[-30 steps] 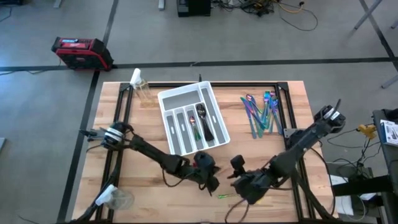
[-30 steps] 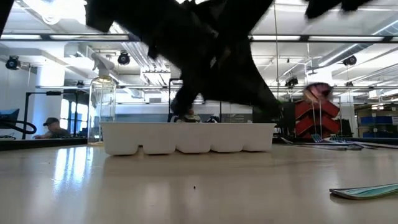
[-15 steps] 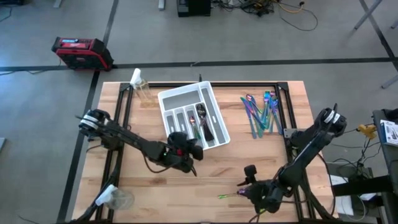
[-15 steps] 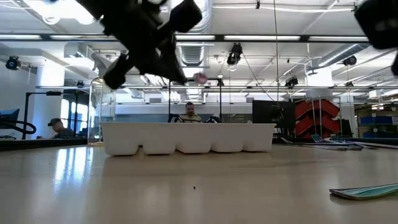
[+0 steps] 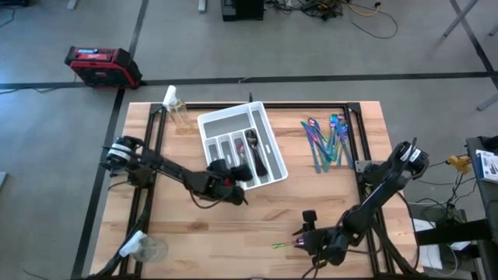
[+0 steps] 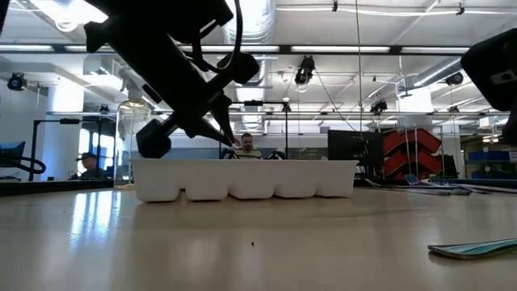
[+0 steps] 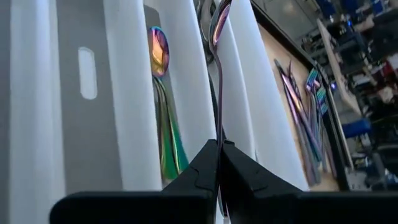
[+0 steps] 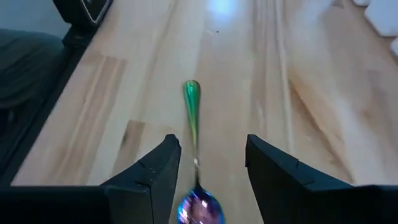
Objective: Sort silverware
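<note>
Because the left gripper [image 7: 219, 163] pinches a slim spoon [image 7: 218, 74] by its very tip above the white tray [image 5: 208, 124], the piece could swivel and land across a divider. The right gripper [image 8: 208, 165], jaws apart, straddles a loose spoon [image 8: 192, 109] on the tabletop [image 5: 233, 233]; closing off-centre could flick it away. Half a second ago, the left gripper hung nearer the tray's near edge.

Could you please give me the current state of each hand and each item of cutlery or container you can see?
Left hand: shut on slim iridescent spoon, over the white compartmented tray.
Right hand: open, straddling iridescent green-handled spoon lying flat on the table.
Tray: partly filled.
Loose iridescent cutlery pile: unsorted, right of the tray.
</note>
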Tool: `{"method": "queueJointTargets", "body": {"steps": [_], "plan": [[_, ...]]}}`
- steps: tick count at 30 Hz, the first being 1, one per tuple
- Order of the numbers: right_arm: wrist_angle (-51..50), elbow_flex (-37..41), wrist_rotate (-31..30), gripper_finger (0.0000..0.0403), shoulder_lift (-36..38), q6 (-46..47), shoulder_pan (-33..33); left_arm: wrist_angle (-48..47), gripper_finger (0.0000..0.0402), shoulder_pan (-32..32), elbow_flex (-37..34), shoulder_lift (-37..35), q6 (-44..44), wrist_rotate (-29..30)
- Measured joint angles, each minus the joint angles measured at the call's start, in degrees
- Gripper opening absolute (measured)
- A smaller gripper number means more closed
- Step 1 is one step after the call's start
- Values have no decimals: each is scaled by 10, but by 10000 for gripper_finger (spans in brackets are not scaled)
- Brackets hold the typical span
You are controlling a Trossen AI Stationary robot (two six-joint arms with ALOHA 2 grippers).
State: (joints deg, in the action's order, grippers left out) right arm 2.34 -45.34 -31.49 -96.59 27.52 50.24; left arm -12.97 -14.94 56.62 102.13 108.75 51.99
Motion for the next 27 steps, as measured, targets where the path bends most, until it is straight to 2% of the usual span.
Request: {"method": "queueJointTargets", "body": {"steps": [10, 20, 27], "plan": [[15, -3, 0, 177, -59, 25, 0, 10, 4, 20, 0, 0, 0, -1], [47, -4, 1, 180, -64, 40, 0, 20, 57, 30, 0, 4, -4, -69], [47, -4, 1, 177, -63, 23, 0, 40, 89, 31, 7, 4, -64, -75]]}}
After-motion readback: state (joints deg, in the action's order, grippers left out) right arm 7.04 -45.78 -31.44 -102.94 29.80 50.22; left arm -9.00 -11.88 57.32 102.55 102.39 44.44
